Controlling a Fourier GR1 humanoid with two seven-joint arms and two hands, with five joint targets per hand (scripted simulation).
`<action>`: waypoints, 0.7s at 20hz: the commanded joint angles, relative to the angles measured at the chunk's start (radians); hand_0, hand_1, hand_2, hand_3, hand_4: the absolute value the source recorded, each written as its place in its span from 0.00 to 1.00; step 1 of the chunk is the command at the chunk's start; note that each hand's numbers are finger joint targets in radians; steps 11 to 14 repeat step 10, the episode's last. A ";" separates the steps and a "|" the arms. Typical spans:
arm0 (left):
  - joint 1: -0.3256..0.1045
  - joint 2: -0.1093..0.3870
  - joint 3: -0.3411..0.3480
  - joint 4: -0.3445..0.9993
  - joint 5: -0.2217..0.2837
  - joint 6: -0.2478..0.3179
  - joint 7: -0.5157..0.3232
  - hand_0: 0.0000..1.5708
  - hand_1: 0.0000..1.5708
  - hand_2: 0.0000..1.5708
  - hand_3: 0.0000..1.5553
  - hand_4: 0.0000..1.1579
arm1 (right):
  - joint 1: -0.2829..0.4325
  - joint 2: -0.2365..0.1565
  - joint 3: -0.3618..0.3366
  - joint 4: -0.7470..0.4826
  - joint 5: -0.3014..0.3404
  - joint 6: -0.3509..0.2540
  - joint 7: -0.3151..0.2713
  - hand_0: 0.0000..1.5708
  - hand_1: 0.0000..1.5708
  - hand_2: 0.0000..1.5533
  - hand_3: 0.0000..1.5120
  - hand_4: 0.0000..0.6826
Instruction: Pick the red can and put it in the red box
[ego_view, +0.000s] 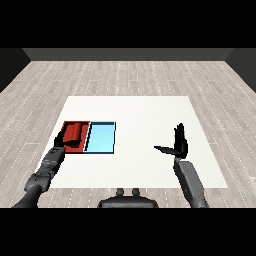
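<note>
Light falls even and flat across my view, and the white surface (150, 125) reads as the brightest patch, with no glare on it. The wooden floor (130, 75) is paler grey, dimming toward the dark walls (125, 53) at twelve o'clock. I see hardly any cast shadows. My black right hand (179, 145) at four o'clock shows as a near silhouette, its detail lost.

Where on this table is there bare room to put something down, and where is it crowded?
The white table is bare between the light blue tray and the right hand, and across the far strip beyond both trays. The light blue tray holds nothing. It is crowded at the left: the left hand is over the red tray, where the red can lies.
</note>
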 joint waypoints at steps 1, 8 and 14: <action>-0.005 0.005 0.055 -0.083 0.052 -0.063 -0.142 0.00 0.00 0.00 0.00 0.00 | 0.036 -0.005 -0.011 -0.019 -0.015 0.033 -0.026 0.00 0.00 0.00 0.00 0.00; 0.054 -0.047 0.109 -0.285 0.130 -0.188 -0.385 0.70 0.70 0.74 0.00 0.00 | 0.054 -0.021 0.013 -0.042 -0.023 0.117 -0.040 0.00 0.00 0.00 0.00 0.00; 0.080 -0.056 0.128 -0.360 0.173 -0.281 -0.417 0.00 0.00 0.00 0.00 0.00 | 0.060 -0.027 0.021 -0.103 -0.011 0.093 -0.012 0.00 0.00 0.00 0.00 0.00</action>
